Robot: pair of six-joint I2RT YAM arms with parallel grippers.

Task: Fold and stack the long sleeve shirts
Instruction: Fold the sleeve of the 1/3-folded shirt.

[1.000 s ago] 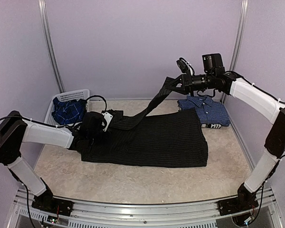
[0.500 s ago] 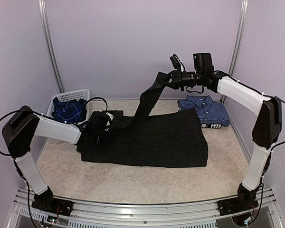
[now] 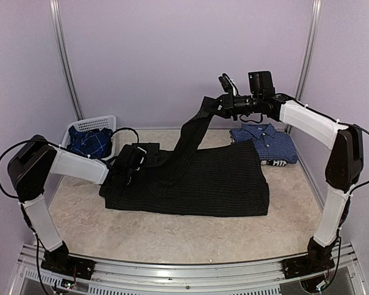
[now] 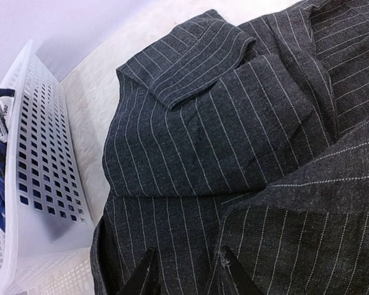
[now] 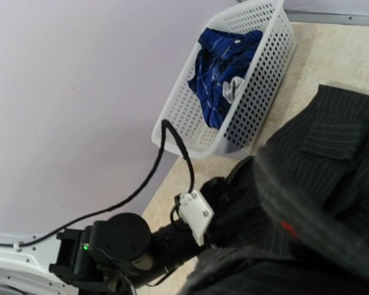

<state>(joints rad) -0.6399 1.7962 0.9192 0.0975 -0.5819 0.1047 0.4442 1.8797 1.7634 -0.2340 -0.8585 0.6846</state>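
The black pinstriped shirt (image 3: 215,178) lies spread flat across the middle of the table. My right gripper (image 3: 214,106) is shut on one of its sleeves (image 3: 187,132) and holds it high above the shirt's back edge, so the sleeve hangs down steeply. In the right wrist view the sleeve (image 5: 307,215) is a blur that hides the fingers. My left gripper (image 3: 124,171) rests on the shirt's left end, its jaws apart (image 4: 189,273) with flat pinstriped cloth (image 4: 221,135) between them. The blue-and-white checked shirt (image 3: 264,142) lies folded at the back right. The darker blue plaid shirt (image 3: 89,142) sits bunched in the basket.
The white lattice basket (image 3: 104,121) stands at the back left, close beside the black shirt's left end (image 4: 43,178). It also shows in the right wrist view (image 5: 258,80). Purple walls enclose the table on three sides. Bare tabletop (image 3: 184,236) lies in front of the black shirt.
My right gripper has carried the sleeve to the left, so the sleeve now hangs more steeply. My left gripper has come down a little on the shirt.
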